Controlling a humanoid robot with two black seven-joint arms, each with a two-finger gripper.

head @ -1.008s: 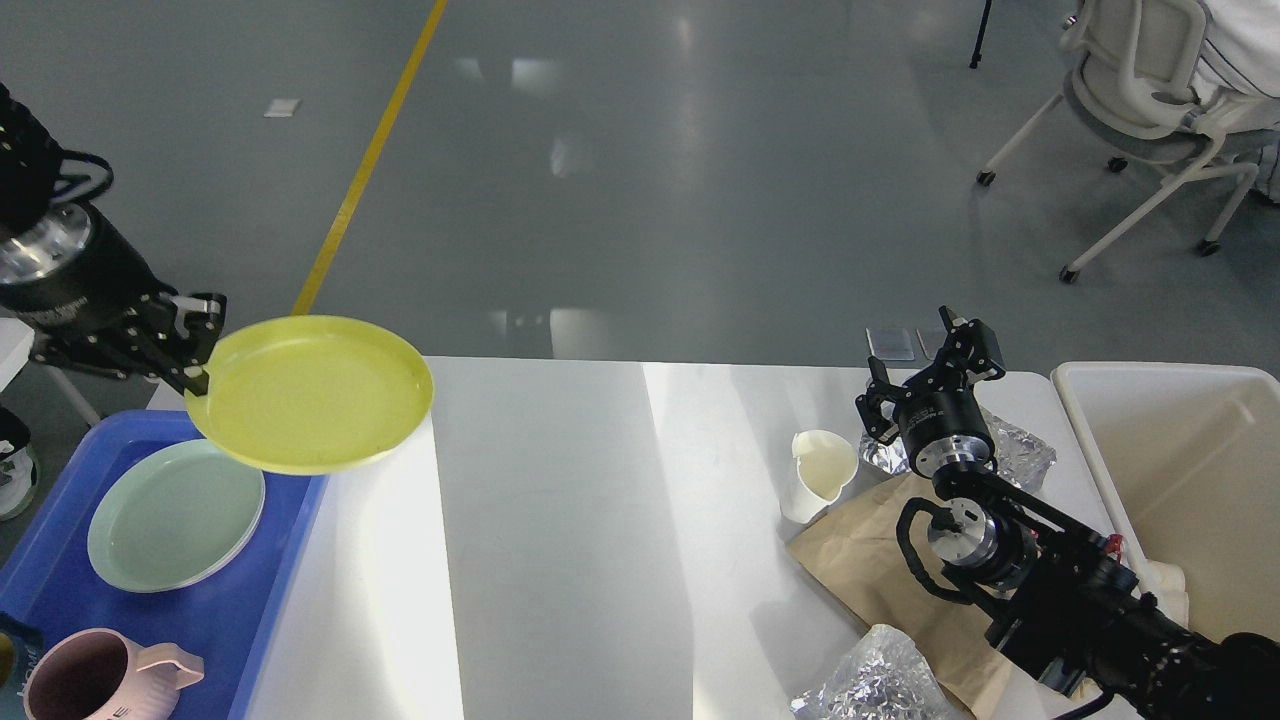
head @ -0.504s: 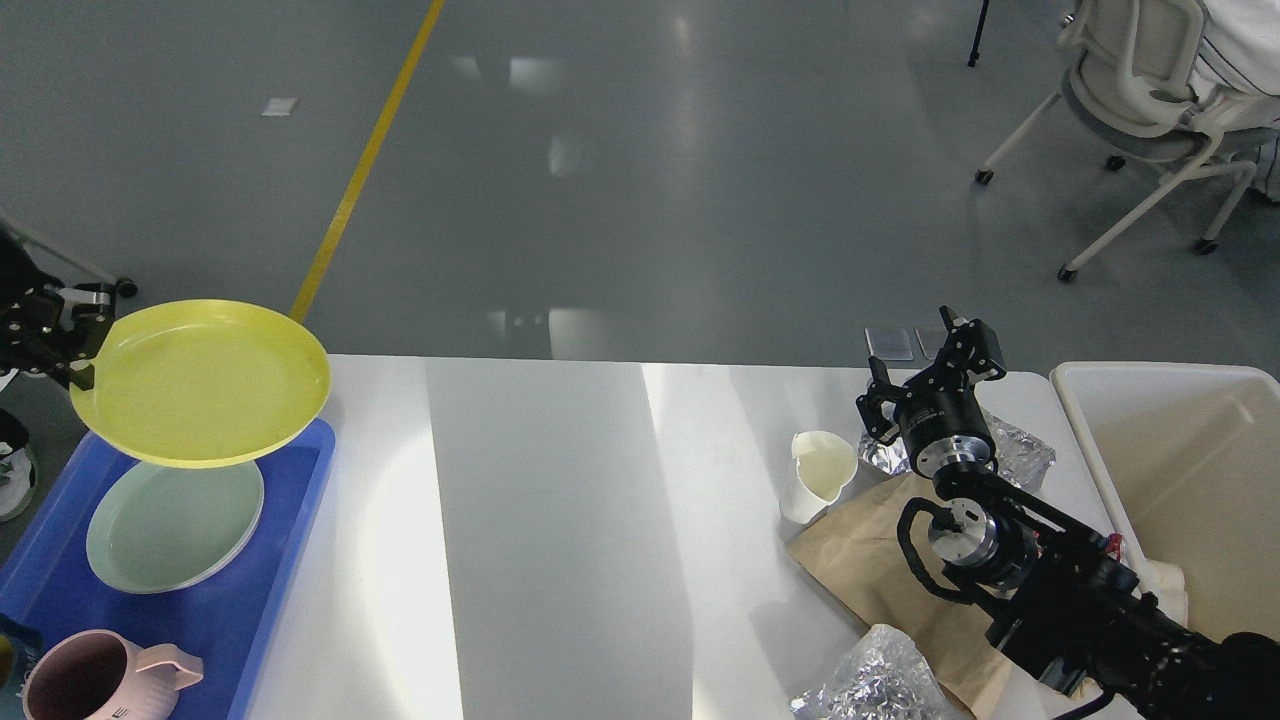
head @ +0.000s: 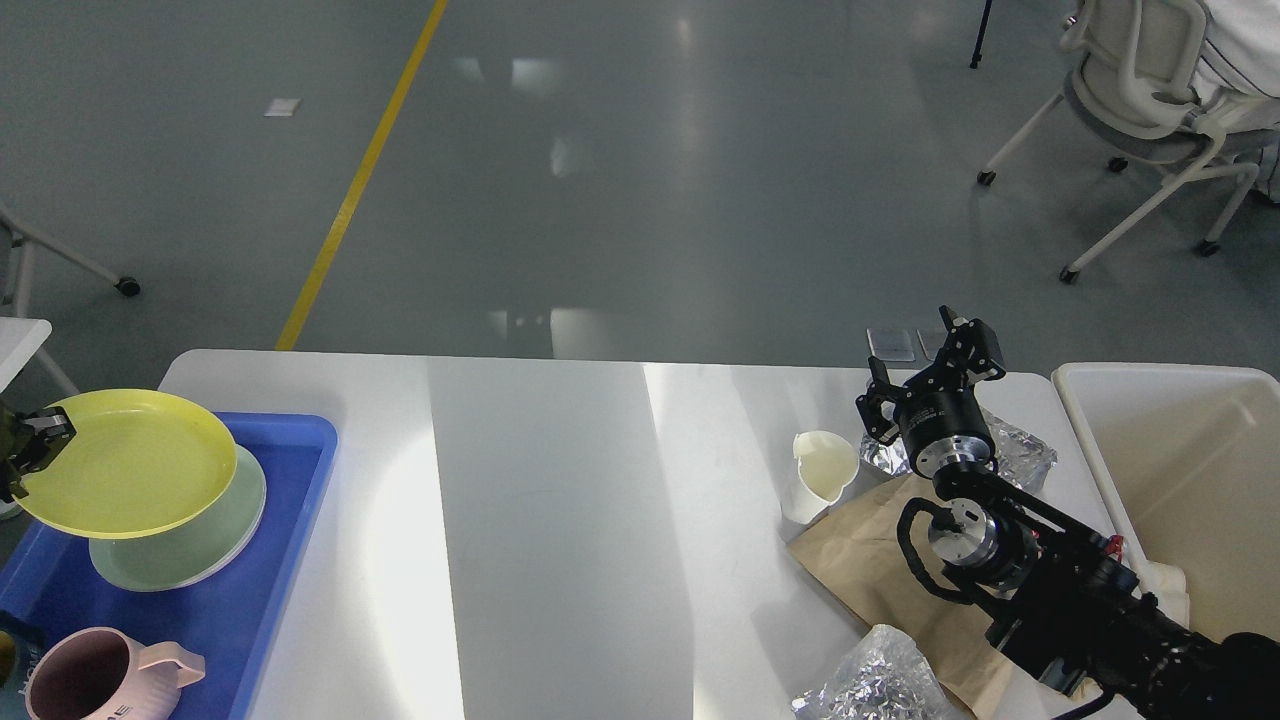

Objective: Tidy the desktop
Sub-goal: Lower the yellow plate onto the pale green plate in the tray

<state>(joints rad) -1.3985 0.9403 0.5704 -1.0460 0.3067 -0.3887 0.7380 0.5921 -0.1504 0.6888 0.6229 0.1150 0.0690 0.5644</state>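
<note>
Your left gripper point(head: 22, 450), mostly cut off at the frame edge, pinches the yellow plate point(head: 125, 462) over the blue tray point(head: 290, 470) on the desktop point(head: 560, 540); your right gripper point(head: 935, 370) hangs spread, empty.

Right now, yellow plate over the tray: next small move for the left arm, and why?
Probably lower a touch more, then release. The left end effector grips the yellow plate by its left rim, and the plate sits tilted right above the green plate in the blue tray; I can't tell whether they touch yet.
</note>
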